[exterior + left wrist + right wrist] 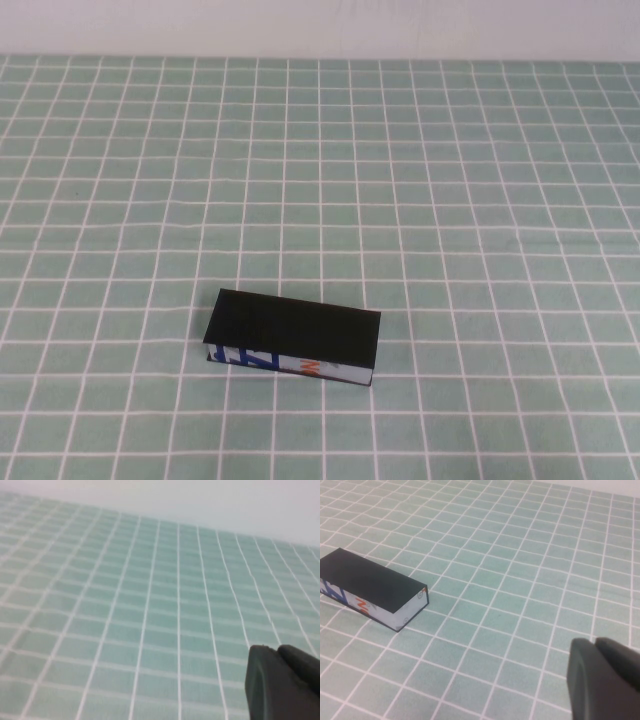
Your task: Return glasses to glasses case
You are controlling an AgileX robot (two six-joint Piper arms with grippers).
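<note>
While shut, glasses case (370,587) lies apart from right end effector (602,680); left end effector (280,680) elsewhere.

A green tablecloth (450,200) with a white grid covers the table, running back to a pale wall (320,25).

Only a little of the robot shows. The left hand (282,682) appears in its wrist view as a matte, dark grey to black moulded piece with rounded edges and a faint seam between two lobes. The right hand (602,680) looks the same: smooth dark plastic, rounded, a shallow groove on top. Neither shows cables, screws or markings.
</note>
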